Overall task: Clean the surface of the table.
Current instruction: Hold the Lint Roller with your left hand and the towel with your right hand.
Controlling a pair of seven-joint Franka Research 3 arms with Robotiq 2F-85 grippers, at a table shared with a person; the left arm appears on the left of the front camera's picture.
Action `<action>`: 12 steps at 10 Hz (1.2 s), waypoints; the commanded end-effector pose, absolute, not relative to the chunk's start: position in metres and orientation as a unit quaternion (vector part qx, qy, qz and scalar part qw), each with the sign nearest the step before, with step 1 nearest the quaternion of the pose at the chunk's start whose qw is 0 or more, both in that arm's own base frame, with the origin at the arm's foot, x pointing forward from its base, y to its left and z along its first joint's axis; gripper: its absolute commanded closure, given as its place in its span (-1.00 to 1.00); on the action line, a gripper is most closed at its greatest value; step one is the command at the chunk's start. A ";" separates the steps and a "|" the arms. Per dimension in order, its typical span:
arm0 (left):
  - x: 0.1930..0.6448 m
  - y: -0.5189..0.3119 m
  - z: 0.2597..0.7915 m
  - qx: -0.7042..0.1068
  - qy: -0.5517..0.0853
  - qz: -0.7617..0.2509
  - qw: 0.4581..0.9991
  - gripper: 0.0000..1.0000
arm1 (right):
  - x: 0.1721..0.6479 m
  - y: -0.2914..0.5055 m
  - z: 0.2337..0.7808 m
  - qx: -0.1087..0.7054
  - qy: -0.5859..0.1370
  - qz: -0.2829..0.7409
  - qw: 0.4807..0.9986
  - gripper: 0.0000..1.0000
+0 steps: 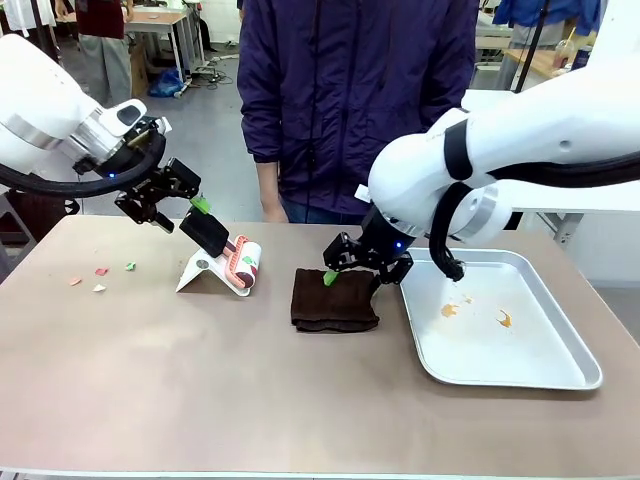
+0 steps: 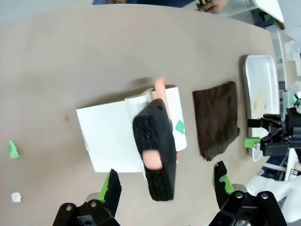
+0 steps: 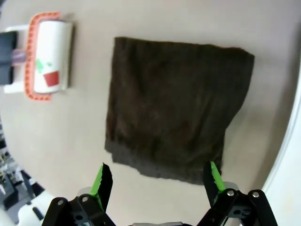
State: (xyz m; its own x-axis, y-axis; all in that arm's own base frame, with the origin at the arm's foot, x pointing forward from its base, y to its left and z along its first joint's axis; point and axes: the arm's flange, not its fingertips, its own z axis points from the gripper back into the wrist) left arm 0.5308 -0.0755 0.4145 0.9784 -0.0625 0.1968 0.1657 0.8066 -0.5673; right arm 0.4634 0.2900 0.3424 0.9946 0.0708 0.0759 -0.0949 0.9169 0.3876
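The large rectangular table [image 1: 250, 400] with a smooth matte taupe-brown top spans the front view, from the robot's edge to the person standing at the far side. Take its middle as the dial, with 12 o'clock toward the person. At 10 o'clock lie 4 small paper scraps [image 1: 100, 271], orange, red, green and white. At 11 o'clock a white lint roller [image 1: 243, 264] with a black handle leans on a white stand. A folded dark brown cloth [image 1: 335, 300] lies at 12 o'clock, and a silver metal tray [image 1: 520, 350] with orange smears sits at 3 o'clock.

The left gripper [image 2: 165, 176] hovers over the roller with its jaws spread wide on either side of the black handle, clamping nothing. Whether a pad brushes the handle I cannot tell. The right gripper [image 3: 157, 181] hangs just above the cloth's near edge, jaws equally wide and empty.

The table itself looks rigid, heavy and fixed, so it is a surface to press on rather than to grasp. Its smooth top should let the cloth glide, and it should also let the light scraps skid ahead of a wipe. So the hold belongs on the 2 tools. The stiff roller is best taken around the middle of its handle. The soft, limp cloth needs a deep pinch through its folded layers so that it bunches and does not slip free.
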 end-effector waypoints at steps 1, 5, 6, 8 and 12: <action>0.542 -0.074 0.412 -0.323 -0.072 -0.044 0.943 -1.00 | 0.480 0.299 0.348 0.181 -0.026 0.024 0.983 -1.00; 0.551 -0.068 0.398 -0.331 -0.058 -0.037 0.941 -1.00 | 0.499 0.317 0.327 0.075 -0.040 -0.001 0.996 -1.00; 0.550 -0.068 0.398 -0.332 -0.058 -0.037 0.941 -1.00 | 0.501 0.319 0.326 0.067 -0.042 -0.003 0.997 -1.00; 0.549 -0.071 0.398 -0.331 -0.063 -0.042 0.940 -1.00 | 0.503 0.318 0.319 0.049 -0.031 -0.023 0.998 -1.00; 0.548 -0.076 0.396 -0.340 -0.064 -0.051 0.937 -1.00 | 0.504 0.317 0.310 0.034 -0.012 -0.063 0.997 -1.00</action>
